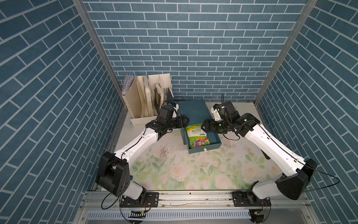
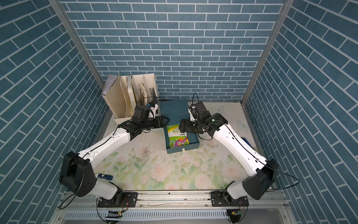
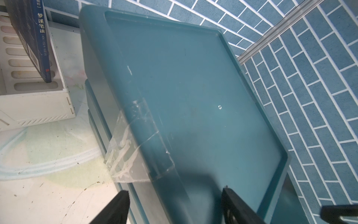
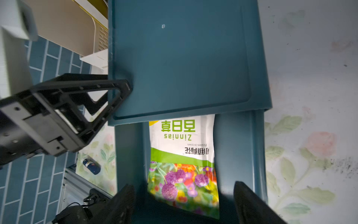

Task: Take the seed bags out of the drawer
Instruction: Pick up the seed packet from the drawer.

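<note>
The left gripper (image 1: 184, 121), fingers spread, straddles the cabinet's (image 1: 193, 110) top edge, apparently to steady it. The right gripper (image 1: 203, 127) hangs spread over the open drawer (image 1: 202, 149). One seed bag (image 1: 197, 138) lies flat just beneath its fingers, likely the next pick.

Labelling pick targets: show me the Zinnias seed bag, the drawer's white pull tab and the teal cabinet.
Zinnias seed bag (image 4: 182, 180): right wrist view, on its flower photo.
White pull tab (image 1: 204, 149): a top view, the tab's middle.
Teal cabinet (image 4: 184, 58): right wrist view, on its flat top.
</note>
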### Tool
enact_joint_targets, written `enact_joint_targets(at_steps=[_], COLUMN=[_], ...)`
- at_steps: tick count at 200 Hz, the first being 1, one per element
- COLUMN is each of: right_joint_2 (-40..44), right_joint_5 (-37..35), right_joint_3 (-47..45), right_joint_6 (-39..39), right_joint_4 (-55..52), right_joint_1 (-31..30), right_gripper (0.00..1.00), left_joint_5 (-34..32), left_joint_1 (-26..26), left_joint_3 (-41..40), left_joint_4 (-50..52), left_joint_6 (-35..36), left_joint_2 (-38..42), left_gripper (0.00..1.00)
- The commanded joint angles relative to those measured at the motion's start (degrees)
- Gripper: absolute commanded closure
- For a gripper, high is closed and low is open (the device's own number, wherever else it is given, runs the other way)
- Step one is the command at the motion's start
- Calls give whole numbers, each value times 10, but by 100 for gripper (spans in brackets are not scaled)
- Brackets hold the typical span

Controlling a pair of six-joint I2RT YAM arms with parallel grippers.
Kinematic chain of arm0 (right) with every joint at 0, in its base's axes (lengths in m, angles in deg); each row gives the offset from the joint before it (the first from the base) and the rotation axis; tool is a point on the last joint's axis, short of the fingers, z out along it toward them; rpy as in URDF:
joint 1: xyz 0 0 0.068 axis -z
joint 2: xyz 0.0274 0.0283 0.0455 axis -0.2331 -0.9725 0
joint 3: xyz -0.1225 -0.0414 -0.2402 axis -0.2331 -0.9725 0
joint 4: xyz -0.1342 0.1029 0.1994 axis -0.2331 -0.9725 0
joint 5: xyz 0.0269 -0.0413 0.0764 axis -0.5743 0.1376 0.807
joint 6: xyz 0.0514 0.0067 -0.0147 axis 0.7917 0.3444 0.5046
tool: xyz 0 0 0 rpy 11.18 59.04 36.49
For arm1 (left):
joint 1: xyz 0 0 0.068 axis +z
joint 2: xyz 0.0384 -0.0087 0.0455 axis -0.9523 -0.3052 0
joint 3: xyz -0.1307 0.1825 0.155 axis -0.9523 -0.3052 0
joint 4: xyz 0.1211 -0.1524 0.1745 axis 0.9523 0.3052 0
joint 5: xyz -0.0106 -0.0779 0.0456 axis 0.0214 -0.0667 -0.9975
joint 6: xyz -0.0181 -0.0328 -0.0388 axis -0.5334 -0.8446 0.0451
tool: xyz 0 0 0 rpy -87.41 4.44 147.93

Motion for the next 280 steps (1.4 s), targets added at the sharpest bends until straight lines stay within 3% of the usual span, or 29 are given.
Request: enact_joint_targets(at_steps=[1, 219, 280], right_joint_2=[-19, -137, -153], right_joint_5=[-5, -10, 13], right_joint_3=[21, 36, 34], right_joint_6=[-57, -79, -67], right_joint_4=[-47, -24, 6], right_joint_1=[1, -16, -26], right_gripper=[18, 21, 28], left_joint_5=[-3, -3, 0], left_joint_1=[2, 8, 11], left_joint_3=[5, 20, 20], left_joint_4=[49, 71, 71], left_joint_6=[15, 33, 35], left_joint_2=[-17, -25, -29], left_gripper=[21, 22, 22])
